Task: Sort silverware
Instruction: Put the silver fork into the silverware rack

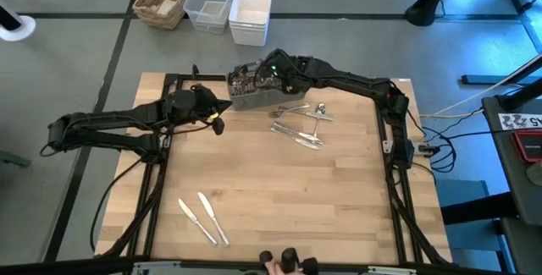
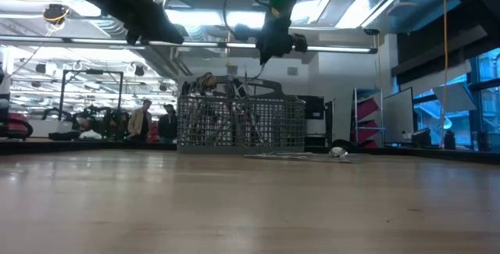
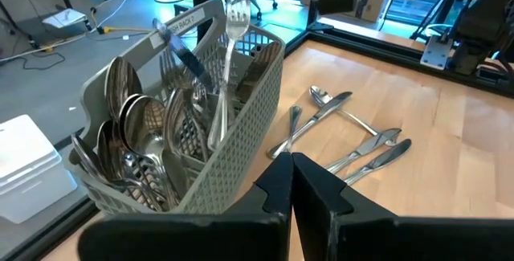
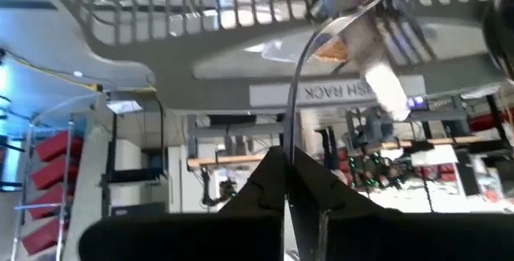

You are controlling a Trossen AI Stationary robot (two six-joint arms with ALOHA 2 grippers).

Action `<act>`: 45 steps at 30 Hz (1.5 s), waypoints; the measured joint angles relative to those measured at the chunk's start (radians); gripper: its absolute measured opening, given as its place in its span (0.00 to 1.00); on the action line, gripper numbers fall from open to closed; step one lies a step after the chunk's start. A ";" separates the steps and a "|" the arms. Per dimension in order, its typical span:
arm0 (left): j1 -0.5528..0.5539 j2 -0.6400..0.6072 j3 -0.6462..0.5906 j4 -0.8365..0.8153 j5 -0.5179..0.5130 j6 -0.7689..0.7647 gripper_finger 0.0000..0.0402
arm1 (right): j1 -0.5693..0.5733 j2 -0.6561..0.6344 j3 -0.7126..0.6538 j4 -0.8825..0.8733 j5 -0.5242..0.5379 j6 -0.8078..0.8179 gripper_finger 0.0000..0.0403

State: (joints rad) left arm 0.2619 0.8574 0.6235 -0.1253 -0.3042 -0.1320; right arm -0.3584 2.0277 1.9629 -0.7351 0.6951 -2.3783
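A grey mesh caddy [image 1: 251, 90] stands at the table's far middle, with spoons [image 3: 132, 124] and forks upright in it. My right gripper [image 1: 269, 72] hangs over the caddy, shut on a fork [image 3: 229, 60]. My left gripper [image 1: 218, 121] waits shut, with nothing in it, just left of the caddy and above the table. Several loose pieces of silverware [image 1: 301, 124] lie flat on the wood right of the caddy. Two knives [image 1: 203, 218] lie near the front edge. My right gripper pinches the fork's upper end [image 4: 291, 144] between its two fingers, coming from above and slanting down. In the left wrist view the tines [image 3: 235, 16] are up, just under the fingers. The fork hangs nearly upright, its handle [image 3: 215, 128] down inside the caddy.
Beyond the table's far edge sit a wicker basket [image 1: 161, 0], a clear plastic bin [image 1: 209, 2] and a white bin [image 1: 250, 14]. People [image 2: 141, 121] stand in the room behind. A wide stretch of bare wood [image 1: 288, 190] lies between the loose silverware and the knives.
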 joint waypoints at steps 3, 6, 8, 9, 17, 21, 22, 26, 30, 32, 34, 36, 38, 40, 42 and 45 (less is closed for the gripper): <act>0.000 0.000 0.000 0.000 0.000 -0.003 0.01 | 0.002 0.000 0.000 0.038 -0.001 -0.035 0.01; 0.000 0.000 0.000 0.000 0.000 -0.004 0.01 | 0.006 0.000 0.000 0.047 -0.023 -0.044 0.01; 0.000 0.000 0.000 0.001 0.000 -0.016 0.01 | 0.006 0.001 0.000 0.049 -0.060 -0.042 0.01; 0.000 0.000 0.000 0.001 0.000 -0.023 0.01 | 0.006 0.001 0.000 0.051 -0.075 -0.041 0.01; 0.000 0.000 0.000 0.002 0.000 -0.047 0.01 | 0.005 0.001 0.000 0.062 -0.134 -0.039 0.01; 0.000 0.000 0.000 0.001 0.000 -0.048 0.01 | 0.005 0.001 0.000 0.062 -0.138 -0.039 0.01; 0.000 0.000 0.000 0.001 0.000 -0.048 0.01 | 0.005 0.001 0.000 0.063 -0.138 -0.039 0.01; 0.000 -0.004 0.000 0.009 0.000 -0.039 0.01 | 0.005 0.002 0.000 0.095 -0.139 -0.039 0.01; 0.000 -0.074 0.000 0.006 0.000 -0.012 0.01 | 0.005 0.002 -0.001 0.112 -0.149 -0.039 0.01; 0.000 -0.139 -0.007 0.003 0.001 0.012 0.01 | 0.005 0.002 -0.001 0.113 -0.150 -0.039 0.01; -0.001 -0.222 -0.039 0.006 0.004 0.020 0.01 | 0.005 0.002 -0.001 0.113 -0.152 -0.039 0.01; -0.009 -0.306 -0.095 0.004 0.006 0.011 0.01 | 0.005 0.002 -0.001 0.114 -0.154 -0.039 0.01; -0.025 -0.385 -0.168 0.010 0.014 -0.014 0.01 | 0.005 0.002 -0.001 0.114 -0.155 -0.039 0.01; -0.044 -0.454 -0.240 0.028 0.017 -0.043 0.01 | 0.005 0.002 -0.001 0.114 -0.157 -0.038 0.01; -0.064 -0.510 -0.310 0.093 0.020 -0.047 0.01 | 0.005 0.002 -0.001 0.116 -0.157 -0.038 0.01; -0.090 -0.567 -0.415 0.229 0.085 0.016 0.01 | 0.005 0.002 -0.001 0.117 -0.157 -0.037 0.01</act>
State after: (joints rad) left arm 0.1723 0.2900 0.2085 0.1038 -0.2195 -0.1158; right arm -0.3533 2.0293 1.9621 -0.6185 0.5381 -2.4156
